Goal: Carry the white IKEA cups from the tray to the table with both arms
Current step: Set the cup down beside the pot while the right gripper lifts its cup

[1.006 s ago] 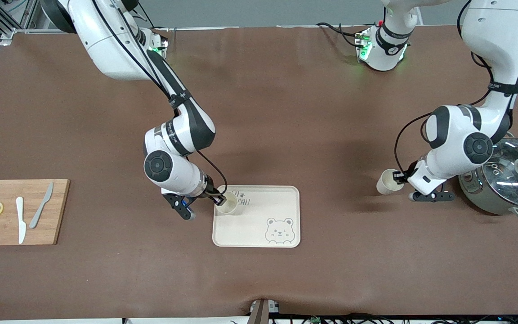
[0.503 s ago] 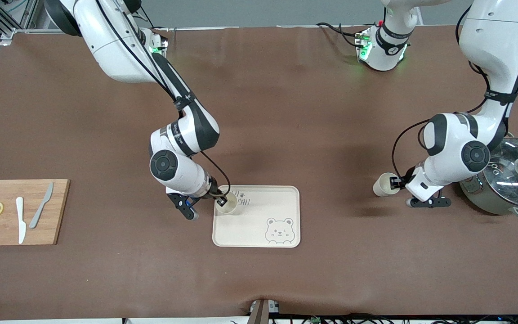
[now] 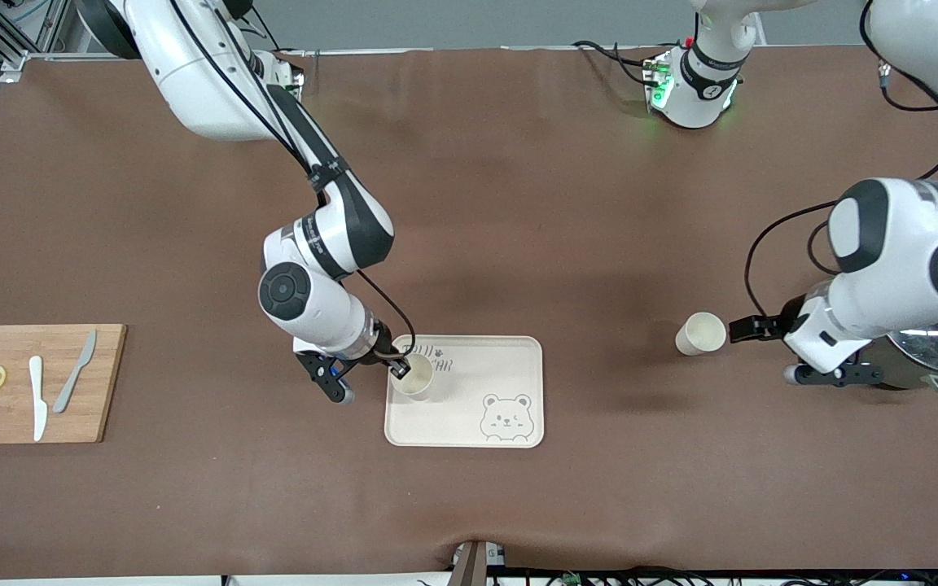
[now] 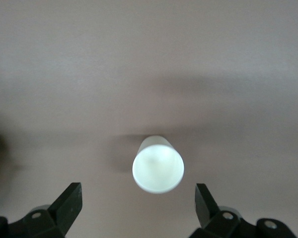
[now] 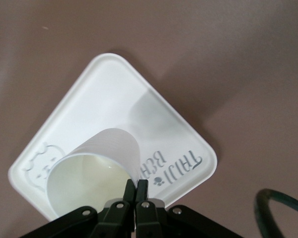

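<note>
One cup down on the tabletop, the other pinched at its rim over the tray.

The left end effector (image 3: 742, 329) has just spread its fingers and backed off from the first white cup (image 3: 701, 333), which now stands upright on the bare tabletop (image 3: 567, 203), toward the left arm's end and well apart from the tray (image 3: 518, 358); that half of the job looks finished. The right end effector (image 3: 398, 368) has meanwhile clamped onto the rim of the second white cup (image 3: 415, 378), which sits tilted over the tray's lettered corner. Whether its base still touches the tray I cannot tell. The left arm now covers most of the pot (image 3: 937, 358), and the cup hides part of the tray's lettering.
</note>
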Robot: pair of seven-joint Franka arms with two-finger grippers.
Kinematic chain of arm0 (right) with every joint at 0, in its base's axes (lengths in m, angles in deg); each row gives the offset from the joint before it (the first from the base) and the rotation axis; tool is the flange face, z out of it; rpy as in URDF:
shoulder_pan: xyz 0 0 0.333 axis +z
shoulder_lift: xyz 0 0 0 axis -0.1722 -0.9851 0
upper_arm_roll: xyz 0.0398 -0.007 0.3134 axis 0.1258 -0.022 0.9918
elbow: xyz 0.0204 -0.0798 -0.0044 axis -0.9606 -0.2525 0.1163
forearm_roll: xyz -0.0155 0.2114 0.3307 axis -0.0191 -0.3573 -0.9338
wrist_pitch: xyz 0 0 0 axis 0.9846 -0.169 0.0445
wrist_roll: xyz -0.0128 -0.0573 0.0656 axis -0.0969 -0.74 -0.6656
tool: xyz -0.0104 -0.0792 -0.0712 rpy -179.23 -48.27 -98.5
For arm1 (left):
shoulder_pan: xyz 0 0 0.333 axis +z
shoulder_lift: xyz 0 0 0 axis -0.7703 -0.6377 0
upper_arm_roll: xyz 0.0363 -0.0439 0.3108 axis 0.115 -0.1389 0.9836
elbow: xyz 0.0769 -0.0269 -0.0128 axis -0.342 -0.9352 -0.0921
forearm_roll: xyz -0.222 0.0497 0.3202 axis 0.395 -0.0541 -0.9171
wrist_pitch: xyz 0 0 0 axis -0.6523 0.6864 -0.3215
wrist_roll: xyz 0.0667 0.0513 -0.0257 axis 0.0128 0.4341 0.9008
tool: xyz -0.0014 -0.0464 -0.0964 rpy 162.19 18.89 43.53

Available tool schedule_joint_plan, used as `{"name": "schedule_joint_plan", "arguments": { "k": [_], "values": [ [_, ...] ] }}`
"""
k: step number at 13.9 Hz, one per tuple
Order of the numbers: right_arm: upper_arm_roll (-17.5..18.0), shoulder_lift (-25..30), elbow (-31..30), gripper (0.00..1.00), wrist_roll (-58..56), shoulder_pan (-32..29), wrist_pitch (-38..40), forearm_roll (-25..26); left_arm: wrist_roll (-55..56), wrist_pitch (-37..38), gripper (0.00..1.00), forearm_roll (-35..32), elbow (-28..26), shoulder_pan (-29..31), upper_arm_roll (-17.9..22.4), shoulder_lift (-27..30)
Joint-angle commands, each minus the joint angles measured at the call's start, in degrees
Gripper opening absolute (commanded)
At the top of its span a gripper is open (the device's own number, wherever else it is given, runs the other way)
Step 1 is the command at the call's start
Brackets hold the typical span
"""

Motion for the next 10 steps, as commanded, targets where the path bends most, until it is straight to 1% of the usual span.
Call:
{"name": "schedule_joint_plan", "arguments": {
  "k": [1, 3, 5, 7, 9, 10],
  "values": [
    [-0.05, 3.28, 1.36, 0.00, -7.45, -3.04, 9.01, -0.57, -0.46, 3.44, 1.00, 1.20, 1.87, 0.28, -0.08, 1.34],
    [-0.40, 6.35, 1.02, 0.00, -17.22, -5.33, 14.81, 0.04, 0.16, 3.44, 1.00, 1.11, 2.05, 0.10, -0.08, 3.02],
    [-0.75, 8.64, 0.93, 0.00, -21.90, -9.71, 21.67, -0.04, 0.25, 3.62, 1.00, 1.20, 3.18, 0.01, -0.08, 3.20],
    [-1.10, 11.19, -0.46, 0.00, -31.44, -13.84, 27.47, 0.74, 0.77, 4.32, 1.00, 1.29, 3.63, -0.16, -0.35, 3.81],
    [-1.02, 14.70, -4.41, 0.00, -43.57, -19.55, 28.03, 4.95, 2.09, 4.41, 1.00, 2.08, 3.98, -0.16, -0.96, 4.17],
    [-1.02, 15.93, -5.82, 0.00, -48.76, -22.45, 28.12, 5.40, 2.44, 4.50, 1.00, 2.08, 3.90, -0.16, -1.05, 4.60]
  ]
}}
